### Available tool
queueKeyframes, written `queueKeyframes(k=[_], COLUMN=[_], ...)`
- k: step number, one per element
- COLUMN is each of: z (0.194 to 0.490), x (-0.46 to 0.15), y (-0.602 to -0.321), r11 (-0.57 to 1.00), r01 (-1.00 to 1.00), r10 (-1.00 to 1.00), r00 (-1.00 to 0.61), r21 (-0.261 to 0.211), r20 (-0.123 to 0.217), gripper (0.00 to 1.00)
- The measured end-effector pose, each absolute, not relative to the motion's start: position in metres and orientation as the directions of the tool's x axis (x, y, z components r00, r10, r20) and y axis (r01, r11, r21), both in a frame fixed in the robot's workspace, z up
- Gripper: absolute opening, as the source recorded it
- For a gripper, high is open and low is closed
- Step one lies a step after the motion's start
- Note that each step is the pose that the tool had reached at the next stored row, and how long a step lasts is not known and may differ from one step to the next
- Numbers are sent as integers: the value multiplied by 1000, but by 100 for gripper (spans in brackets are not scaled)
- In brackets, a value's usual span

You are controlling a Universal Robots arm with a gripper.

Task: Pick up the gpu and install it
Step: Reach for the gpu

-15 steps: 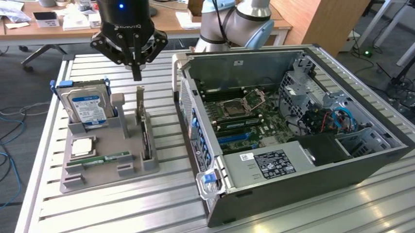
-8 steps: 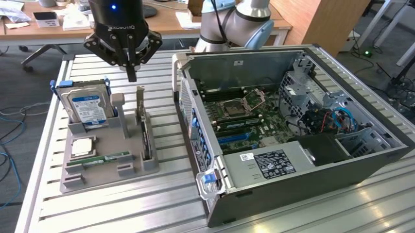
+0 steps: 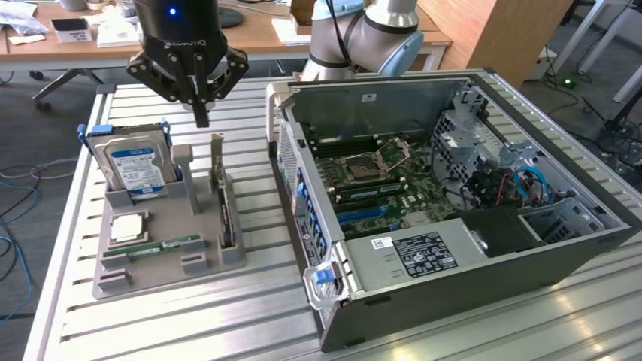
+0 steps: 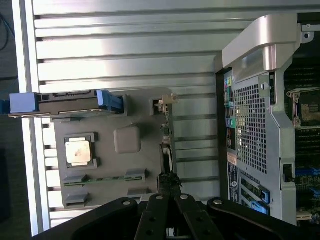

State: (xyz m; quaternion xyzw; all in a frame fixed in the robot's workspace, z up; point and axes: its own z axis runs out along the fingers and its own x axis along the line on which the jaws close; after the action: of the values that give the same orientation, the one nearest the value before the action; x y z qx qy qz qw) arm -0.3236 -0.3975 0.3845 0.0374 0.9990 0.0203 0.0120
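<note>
The gpu (image 3: 225, 214) stands on edge in a slot of the grey holder tray (image 3: 161, 280), its metal bracket end pointing up toward the back. In the wrist view the gpu (image 4: 166, 145) appears as a thin dark edge running along the tray (image 4: 135, 165). My gripper (image 3: 201, 119) hangs above the bracket end of the card, clear of it. Its fingers are shut together with nothing between them. In the wrist view the gripper (image 4: 168, 181) has its closed tips in line with the card's edge.
The tray also holds a hard drive (image 3: 135, 167) with a blue label, a cpu (image 3: 128, 226) and a ram stick (image 3: 152, 248). An open computer case (image 3: 561, 248) lies at the exterior view's right, its motherboard (image 3: 371, 180) exposed. Everything rests on a slatted metal table (image 3: 180, 331).
</note>
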Motion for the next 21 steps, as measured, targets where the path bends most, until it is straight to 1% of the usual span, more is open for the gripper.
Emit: queueKeyframes(k=[21], z=[385], x=[-324], y=[-423], r11=[997], r01=[74], r10=[75], r00=[-997], r21=[28], r20=[-23], gripper=[11])
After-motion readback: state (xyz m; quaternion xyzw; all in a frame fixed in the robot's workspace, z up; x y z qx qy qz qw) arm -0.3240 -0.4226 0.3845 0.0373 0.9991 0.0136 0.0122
